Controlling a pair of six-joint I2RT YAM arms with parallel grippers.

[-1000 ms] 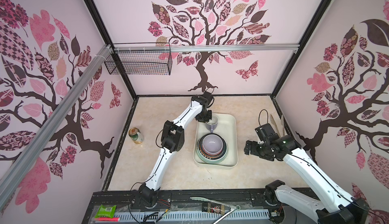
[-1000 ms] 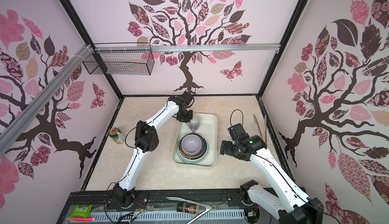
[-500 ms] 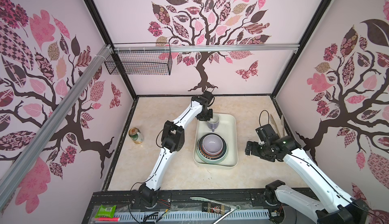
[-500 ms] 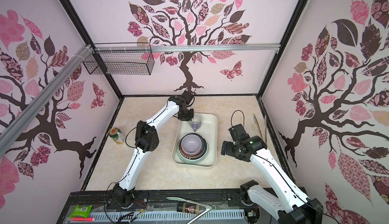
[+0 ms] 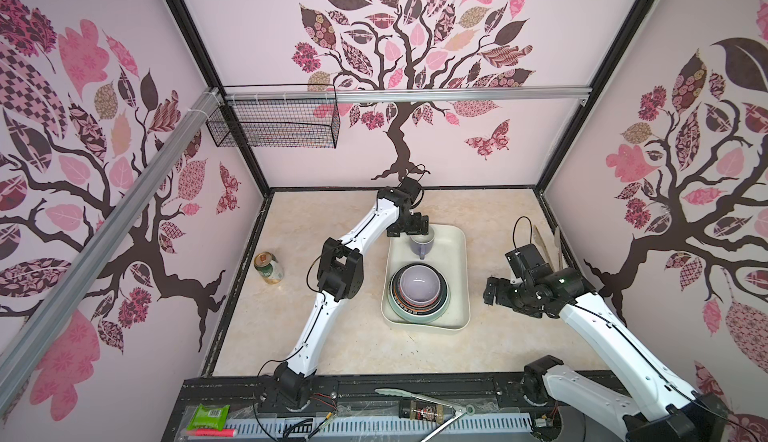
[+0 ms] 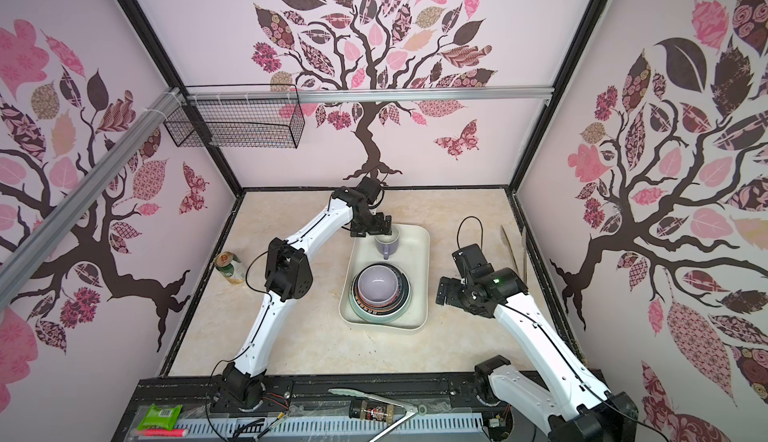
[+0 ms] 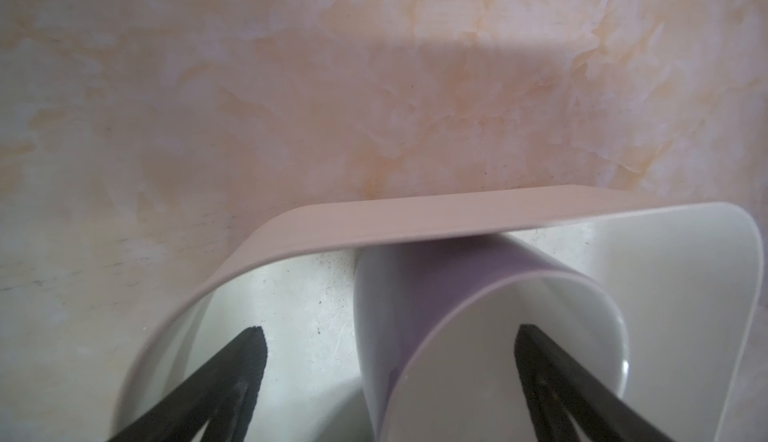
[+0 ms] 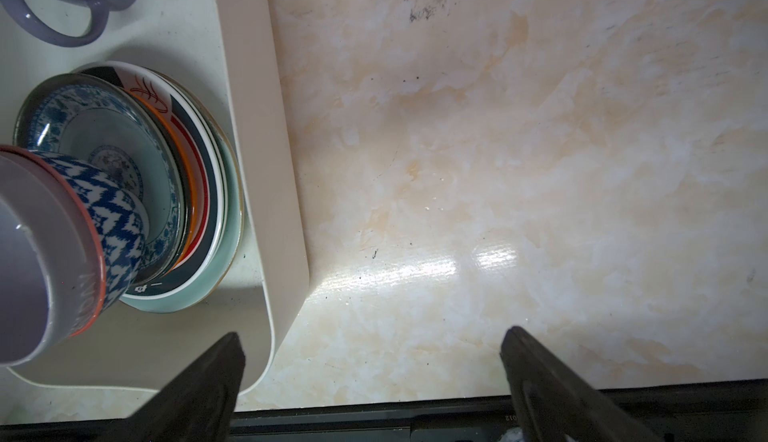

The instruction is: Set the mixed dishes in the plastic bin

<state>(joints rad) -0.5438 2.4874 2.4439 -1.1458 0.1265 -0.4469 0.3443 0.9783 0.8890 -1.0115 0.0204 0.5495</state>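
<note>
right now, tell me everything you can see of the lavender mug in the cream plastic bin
The lavender mug looks glossy ceramic, white inside, with one loop handle pointing at the stacked dishes. It seems upright on the floor of the cream plastic bin, at its far end, apart from the stack. The open left gripper straddles its wall.

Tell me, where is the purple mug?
In both top views the lavender mug stands at the far end of the plastic bin, behind the stacked dishes, at the open left gripper.
</note>
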